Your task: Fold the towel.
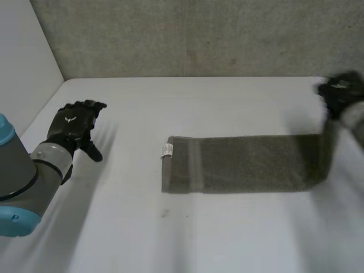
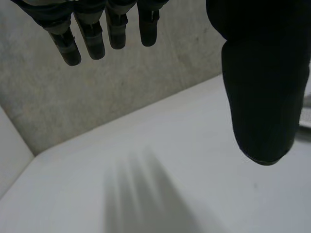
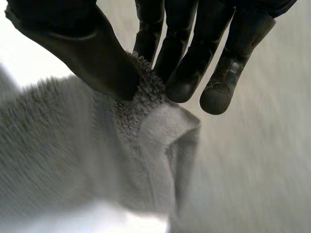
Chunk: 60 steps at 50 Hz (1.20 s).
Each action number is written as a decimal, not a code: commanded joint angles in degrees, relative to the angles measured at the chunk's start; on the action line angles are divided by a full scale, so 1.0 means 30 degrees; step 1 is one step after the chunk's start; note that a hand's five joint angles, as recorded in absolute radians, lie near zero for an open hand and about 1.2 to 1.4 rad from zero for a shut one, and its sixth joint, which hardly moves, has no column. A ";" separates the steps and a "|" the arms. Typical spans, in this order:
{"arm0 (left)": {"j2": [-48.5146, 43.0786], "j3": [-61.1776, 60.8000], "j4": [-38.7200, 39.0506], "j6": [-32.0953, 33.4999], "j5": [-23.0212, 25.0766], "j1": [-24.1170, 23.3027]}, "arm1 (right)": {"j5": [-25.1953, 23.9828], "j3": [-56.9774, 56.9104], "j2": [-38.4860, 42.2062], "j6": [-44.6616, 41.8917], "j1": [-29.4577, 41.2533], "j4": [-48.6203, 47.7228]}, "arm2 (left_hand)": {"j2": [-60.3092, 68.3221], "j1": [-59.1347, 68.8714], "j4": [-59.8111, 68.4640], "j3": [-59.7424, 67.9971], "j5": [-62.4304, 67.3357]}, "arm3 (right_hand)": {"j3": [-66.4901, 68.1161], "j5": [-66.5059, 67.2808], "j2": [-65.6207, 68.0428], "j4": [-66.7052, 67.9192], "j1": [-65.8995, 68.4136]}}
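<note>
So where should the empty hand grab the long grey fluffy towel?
Probably the flat end of the grey terry towel by its white tag, coming from the left hand's side: that edge lies open towards it, while the right hand pinches the other end.

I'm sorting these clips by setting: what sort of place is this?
Probably a robot test bench: a white table against a grey wall, with a grey towel pinched at one end by the right hand.

Corner of towel hidden under right hand.
</note>
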 commanded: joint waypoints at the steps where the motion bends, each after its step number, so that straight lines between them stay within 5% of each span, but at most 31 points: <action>1: 0.0114 0.1502 -0.0259 -0.0068 -0.0075 -0.1025 | -0.0173 -0.2007 0.1739 0.0913 0.8495 -0.0054 | 0.0223 0.0005 0.0161 0.0193 -0.0501 | 0.1146 0.1366 0.1464 0.1057 0.1609; 11: 0.0262 0.2618 -0.0670 -0.0097 -0.0251 -0.2198 | 0.0236 -0.3271 0.6080 0.0125 1.3783 0.1437 | 0.0223 0.0005 0.0161 0.0193 -0.0501 | 0.1146 0.1366 0.1464 0.1057 0.1609; 12: 0.0262 0.2618 -0.0670 -0.0126 -0.0251 -0.2314 | 0.0411 -0.3505 0.6112 0.0035 1.3844 0.1703 | 0.0223 0.0005 0.0161 0.0193 -0.0501 | -0.4830 -0.4609 -0.4511 -0.4918 -0.4366; 13: 0.0233 0.2618 -0.0670 -0.0185 -0.0251 -0.2373 | 0.0413 -0.3507 0.6113 0.0034 1.3845 0.1705 | 0.0223 0.0005 0.0161 0.0193 -0.0501 | -0.4890 -0.4669 -0.4571 -0.4978 -0.4426; 14: 0.0232 0.2618 -0.0670 -0.0185 -0.0251 -0.2374 | 0.0732 -0.3594 0.5823 0.0092 1.3758 0.1792 | 0.0223 0.0005 0.0161 0.0193 -0.0501 | -1.7269 -1.7048 -1.6950 -1.7357 -1.6805; 15: 0.0232 0.2618 -0.0670 -0.0214 -0.0251 -0.2403 | 0.0735 -0.3595 0.5820 0.0093 1.3757 0.1793 | 0.0223 0.0005 0.0161 0.0193 -0.0501 | -1.7393 -1.7172 -1.7074 -1.7481 -1.6929; 16: 0.0232 0.2618 -0.0670 -0.0214 -0.0251 -0.2403 | 0.0967 -0.3479 0.5153 0.0412 1.3641 0.1822 | 0.0223 0.0005 0.0161 0.0193 -0.0501 | -2.2188 -2.1967 -2.1869 -2.2276 -2.1724; 26: 0.0174 0.2706 -0.0641 -0.0244 -0.0192 -0.2403 | 0.0854 0.1639 -0.0093 0.6474 0.8900 0.1588 | 0.0223 0.0005 0.0161 0.0193 -0.0501 | -2.2188 -2.1967 -2.1869 -2.2276 -2.1724; 36: -0.0002 0.2706 -0.0582 -0.0244 -0.0192 -0.2930 | -0.1049 0.6155 -0.0597 0.6568 0.4767 0.0656 | 0.0223 0.0005 0.0161 0.0193 -0.0501 | -2.1953 -2.1732 -2.1634 -2.2041 -2.1489; 44: -0.0148 0.2618 -0.0553 -0.0244 -0.0222 -0.3340 | -0.2019 0.7538 -0.0420 0.6567 0.4030 -0.1839 | 0.0223 0.0005 0.0161 0.0193 -0.0501 | -1.3637 -1.3417 -1.3318 -1.3726 -1.3173; 50: -0.0207 0.2413 -0.0553 -0.0244 -0.0222 -0.3458 | -0.1699 0.7801 -0.0333 0.6480 0.4060 -0.2920 | 0.0223 0.0005 0.0161 0.0193 -0.0501 | 0.1106 0.1326 0.1425 0.1017 0.1570; 60: -0.0207 0.2296 -0.0582 -0.0244 -0.0222 -0.3487 | -0.0027 0.9295 -0.1387 0.4810 0.2331 -0.3363 | 0.0223 0.0005 0.0161 0.0193 -0.0501 | 0.1146 0.1366 0.1464 0.1057 0.1609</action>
